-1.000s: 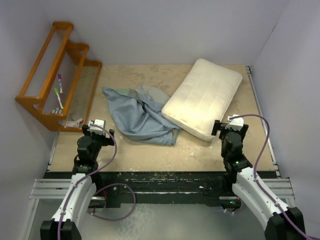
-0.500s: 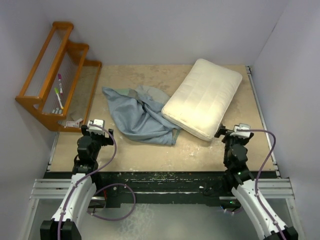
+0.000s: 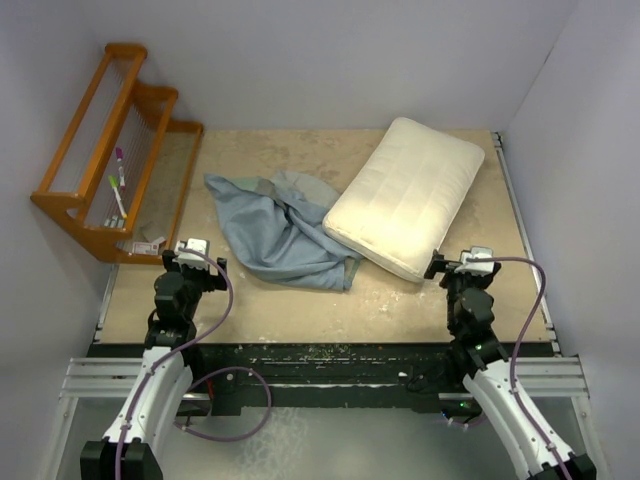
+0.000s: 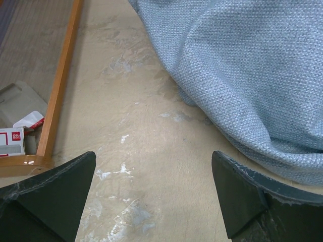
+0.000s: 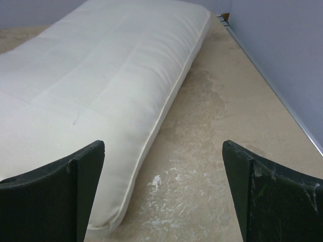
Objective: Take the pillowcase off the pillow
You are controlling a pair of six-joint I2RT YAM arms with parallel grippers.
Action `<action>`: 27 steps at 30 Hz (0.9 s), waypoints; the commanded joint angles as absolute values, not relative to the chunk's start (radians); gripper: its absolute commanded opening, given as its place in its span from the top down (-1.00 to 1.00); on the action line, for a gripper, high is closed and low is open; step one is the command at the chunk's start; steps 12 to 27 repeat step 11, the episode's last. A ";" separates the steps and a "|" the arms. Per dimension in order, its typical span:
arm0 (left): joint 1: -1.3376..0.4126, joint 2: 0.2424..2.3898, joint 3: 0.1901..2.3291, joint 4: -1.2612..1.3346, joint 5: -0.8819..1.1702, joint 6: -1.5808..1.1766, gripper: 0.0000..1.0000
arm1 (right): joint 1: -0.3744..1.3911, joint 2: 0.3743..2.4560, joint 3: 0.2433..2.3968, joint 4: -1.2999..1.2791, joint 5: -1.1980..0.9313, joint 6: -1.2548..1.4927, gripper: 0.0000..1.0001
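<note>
Pillowcase [image 3: 280, 235]: fully off the cushion, crumpled on the desk [image 3: 400, 300] left of centre. The blue-grey face is up, with an olive-grey patch showing at its far edge. Its right edge meets the pillow's left side; whether it is tucked under cannot be told.

Pillow [image 3: 405, 195]: bare, cream, faintly quilted. It lies diagonally at the far right of the desk, its near corner pointing toward the right arm.

Left tool [image 3: 190, 255]: fingers spread wide with nothing between them. It sits low at the near left, the cloth's near fold just ahead and to its right, not touching.

Right tool [image 3: 462, 265]: spread wide and empty, just beside the pillow's near right corner and clear of it.

Rack [image 3: 110, 150]: wooden, far left, holding small items; not involved.

Change noted: over the last second the right arm has drawn back from the pillow's corner toward the near edge and settled. The left arm, cloth and cushion have not moved.

Assessment: cover and cushion lie separated and both arms are pulled back empty, so the task reads as complete. Probably only holding the parked pose remains.
</note>
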State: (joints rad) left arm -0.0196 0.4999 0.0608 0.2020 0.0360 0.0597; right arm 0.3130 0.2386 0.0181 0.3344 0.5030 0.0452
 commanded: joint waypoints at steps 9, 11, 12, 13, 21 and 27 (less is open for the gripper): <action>-0.015 0.505 0.064 0.264 0.034 0.037 -0.98 | 0.314 0.261 0.020 0.392 0.496 0.033 -1.00; -0.015 0.500 0.063 0.260 0.034 0.037 -0.98 | 0.314 0.257 0.020 0.392 0.496 0.032 -0.99; -0.015 0.500 0.063 0.260 0.034 0.037 -0.98 | 0.314 0.257 0.020 0.392 0.496 0.032 -0.99; -0.015 0.500 0.063 0.260 0.034 0.037 -0.98 | 0.314 0.257 0.020 0.392 0.496 0.032 -0.99; -0.015 0.500 0.063 0.260 0.034 0.037 -0.98 | 0.314 0.257 0.020 0.392 0.496 0.032 -0.99; -0.015 0.500 0.063 0.260 0.034 0.037 -0.98 | 0.314 0.257 0.020 0.392 0.496 0.032 -0.99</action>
